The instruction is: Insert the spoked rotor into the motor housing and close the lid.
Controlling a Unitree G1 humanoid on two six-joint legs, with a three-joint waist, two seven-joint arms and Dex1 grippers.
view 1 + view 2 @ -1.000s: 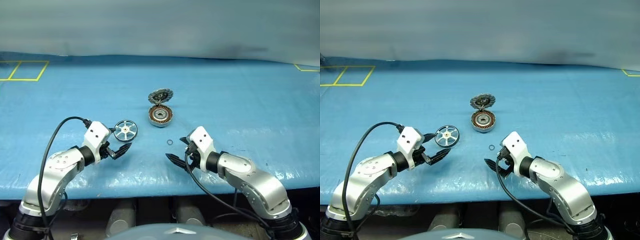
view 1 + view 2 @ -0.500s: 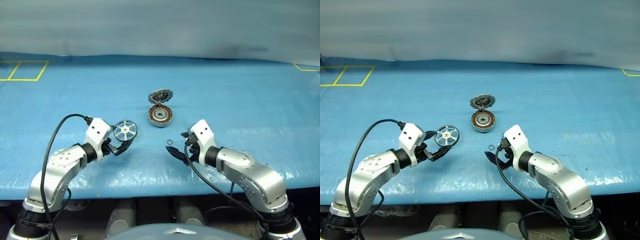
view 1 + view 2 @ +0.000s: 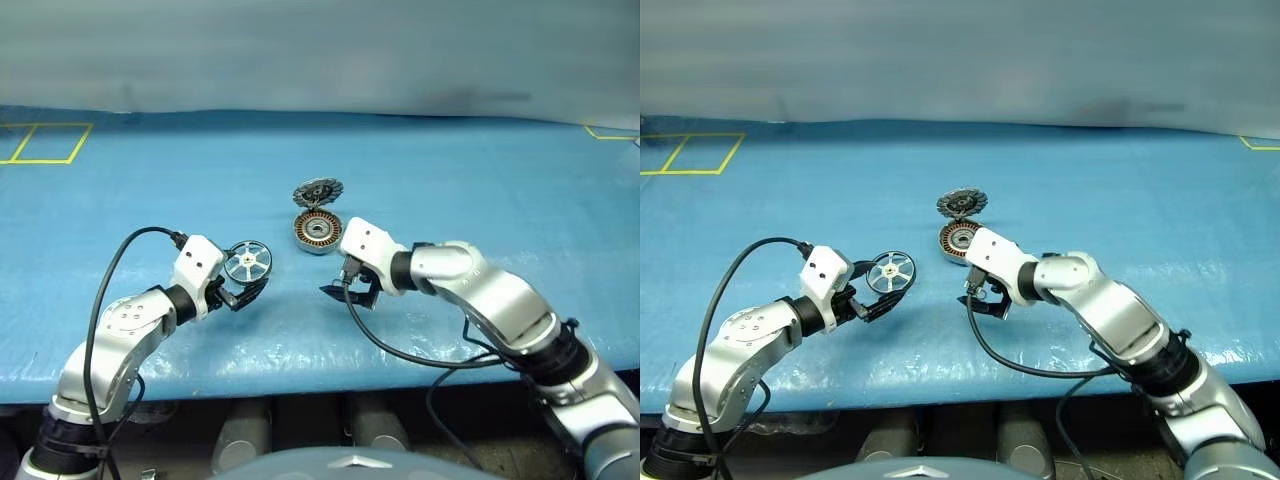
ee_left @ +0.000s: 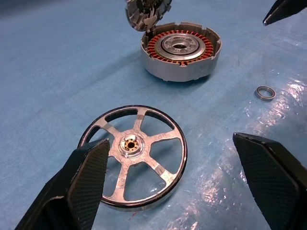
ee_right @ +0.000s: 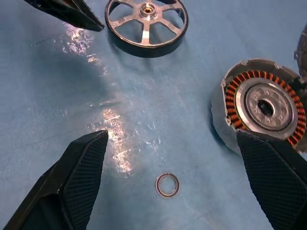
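The spoked rotor point(image 3: 247, 263), a flat silver wheel, lies on the blue table cover. My left gripper point(image 3: 250, 290) hovers just short of it, open, its fingers point(image 4: 86, 182) spread narrower than the rotor point(image 4: 131, 143). The motor housing point(image 3: 318, 231), a grey cup with copper windings point(image 4: 181, 50), stands behind and to the right. Its lid point(image 3: 317, 190) stands tilted up at the far rim, toothed side showing. My right gripper point(image 3: 343, 296) hangs open and empty near the housing point(image 5: 261, 108), pointing down over a small metal ring point(image 5: 167, 185).
The small ring point(image 4: 265, 92) lies loose in front of the housing. Yellow tape squares point(image 3: 40, 143) mark the far left of the blue cover, another tape corner point(image 3: 605, 132) the far right. The table's front edge runs just below both arms.
My right arm has swung forward and to the left toward the housing, rolling its wrist, and now hangs over the small ring. The left gripper has stayed by the rotor.
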